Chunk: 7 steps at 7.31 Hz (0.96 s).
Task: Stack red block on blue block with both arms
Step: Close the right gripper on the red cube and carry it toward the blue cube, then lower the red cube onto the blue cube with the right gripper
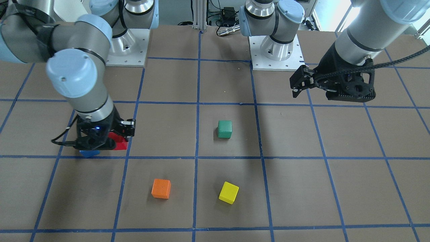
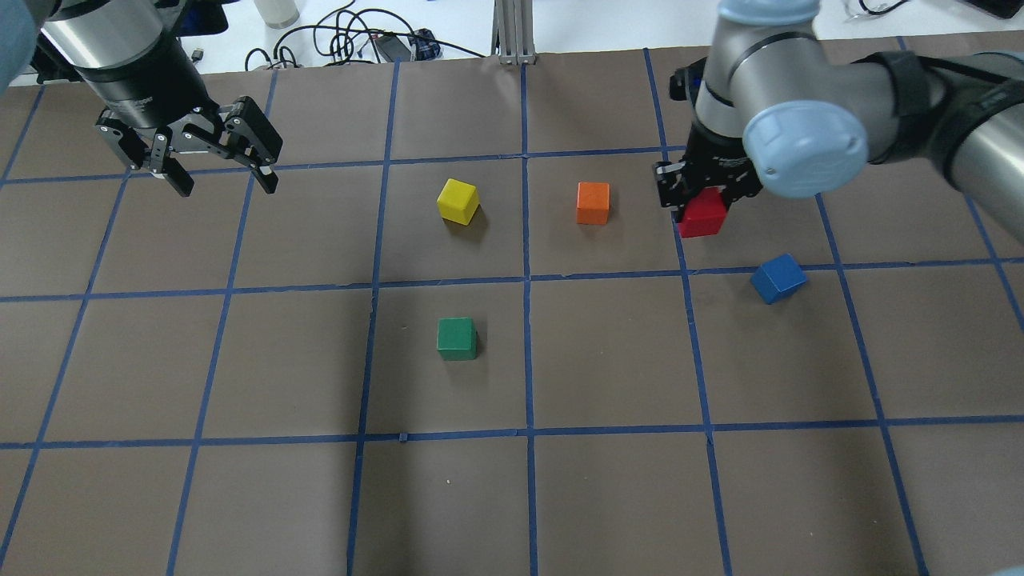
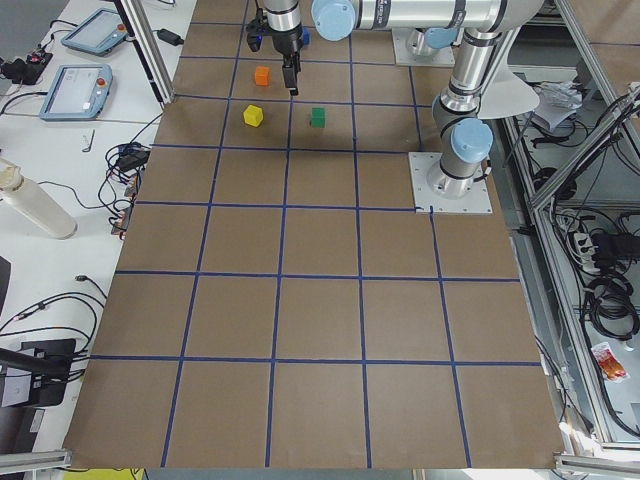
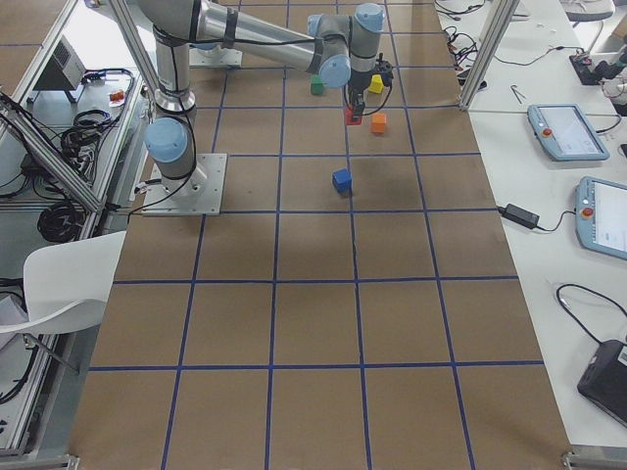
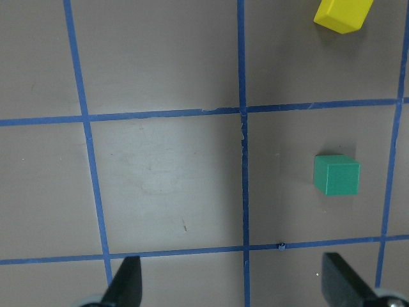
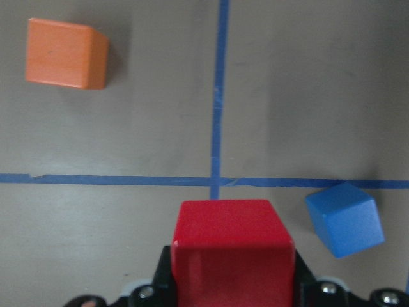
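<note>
Brown counter [image 2: 240, 360], two arms, five small blocks.
Blue tape lines [image 2: 526, 360] mark the counter into squares, and white benches with cables and handheld screens [image 4: 560, 130] flank it. The right arm [image 2: 808, 120] reaches across and bends down at the wrist; the left arm [image 2: 128, 56] hangs over a bare square near the edge. The left claw [image 2: 226, 186] is spread wide with nothing in it. The right claw [image 2: 702, 206] pinches the red block [image 2: 704, 218], held above the counter. The blue block [image 2: 778, 278] lies near it, apart, askew to the tape. The orange block [image 2: 593, 202], yellow block [image 2: 458, 200] and green block [image 2: 457, 338] sit further off.
</note>
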Motion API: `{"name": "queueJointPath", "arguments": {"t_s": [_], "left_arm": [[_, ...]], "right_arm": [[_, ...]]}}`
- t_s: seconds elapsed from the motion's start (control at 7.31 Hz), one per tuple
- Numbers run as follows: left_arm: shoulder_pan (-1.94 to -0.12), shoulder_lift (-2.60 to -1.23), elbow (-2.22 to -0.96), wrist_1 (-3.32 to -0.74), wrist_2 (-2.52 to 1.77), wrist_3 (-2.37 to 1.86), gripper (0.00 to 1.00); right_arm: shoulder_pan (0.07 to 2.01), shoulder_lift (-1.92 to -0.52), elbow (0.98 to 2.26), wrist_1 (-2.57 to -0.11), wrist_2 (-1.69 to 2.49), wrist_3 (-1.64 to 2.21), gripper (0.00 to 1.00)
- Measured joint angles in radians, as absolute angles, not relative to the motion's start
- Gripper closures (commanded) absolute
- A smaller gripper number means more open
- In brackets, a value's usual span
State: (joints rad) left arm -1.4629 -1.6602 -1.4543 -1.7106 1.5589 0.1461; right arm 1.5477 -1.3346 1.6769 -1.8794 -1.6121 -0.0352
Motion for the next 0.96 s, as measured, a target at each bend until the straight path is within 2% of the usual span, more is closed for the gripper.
{"name": "queueJointPath", "arguments": {"t_s": [0.55,0.96], "left_arm": [[-1.482,-1.652,-1.523,-1.596,1.553,0.147,0.00],[-1.503,-1.650,-1.556,-1.535,1.559,0.139,0.00]], "right_arm": [[1.440,-1.381,1.771,-1.946,-1.647,-0.098,1.00],[1.383,-1.383,1.845,-2.065,-1.648,-0.346,1.00]]}}
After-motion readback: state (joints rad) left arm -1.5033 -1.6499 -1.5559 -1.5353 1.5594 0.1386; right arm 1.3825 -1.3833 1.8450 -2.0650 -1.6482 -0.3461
